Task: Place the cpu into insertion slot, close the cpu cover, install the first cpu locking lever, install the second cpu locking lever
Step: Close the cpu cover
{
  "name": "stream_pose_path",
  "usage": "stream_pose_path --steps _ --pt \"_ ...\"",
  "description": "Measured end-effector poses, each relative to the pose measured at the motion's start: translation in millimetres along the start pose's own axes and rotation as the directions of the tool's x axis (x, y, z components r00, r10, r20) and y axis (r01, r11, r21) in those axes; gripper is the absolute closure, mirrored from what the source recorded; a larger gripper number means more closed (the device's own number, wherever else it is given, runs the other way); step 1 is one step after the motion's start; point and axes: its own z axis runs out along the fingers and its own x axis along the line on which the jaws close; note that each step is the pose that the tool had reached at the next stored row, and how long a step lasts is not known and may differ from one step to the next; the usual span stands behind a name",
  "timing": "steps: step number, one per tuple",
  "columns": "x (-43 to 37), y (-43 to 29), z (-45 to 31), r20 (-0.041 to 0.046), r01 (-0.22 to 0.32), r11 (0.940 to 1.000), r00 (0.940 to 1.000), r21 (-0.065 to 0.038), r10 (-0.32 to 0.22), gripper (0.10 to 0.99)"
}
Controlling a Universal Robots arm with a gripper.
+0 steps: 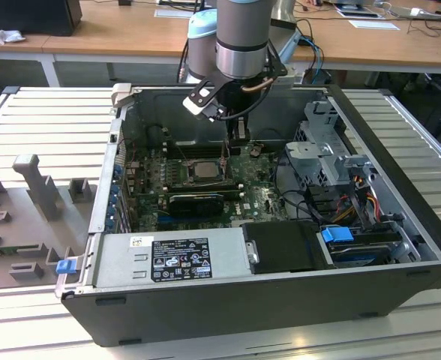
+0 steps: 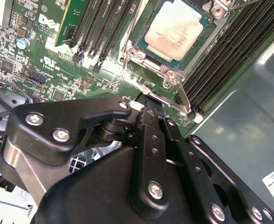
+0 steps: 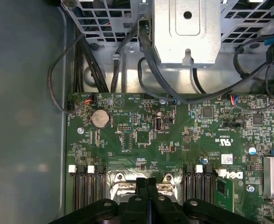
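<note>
The gripper (image 1: 239,137) is positioned inside the open computer case (image 1: 265,307), close above the motherboard (image 3: 174,140) and near the insertion slot (image 1: 180,175). In both wrist views its two black fingers (image 3: 140,187) are seen pressed together (no gap is left between them, and nothing is seen clamped there). The cpu (image 2: 174,30) is seated in the slot with its pale metal face upward. It is not yet held by the cpu cover (image 2: 151,59), which is raised open beside it. A thin metal lever (image 2: 180,95) is seen running from the cover's corner, just beside the fingertips; whether it is latched cannot be told. Long black memory slots (image 2: 221,51) are ranged alongside the socket.
</note>
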Motion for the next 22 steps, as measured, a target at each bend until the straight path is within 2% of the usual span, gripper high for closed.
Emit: stream_pose_path --steps 18,22 --pt "0.0 -5.2 -0.3 -0.0003 0.000 1.0000 1.0000 0.000 0.000 0.980" --pt "0.1 -9.0 -0.4 -0.0005 0.000 1.0000 1.0000 0.000 0.000 0.980"
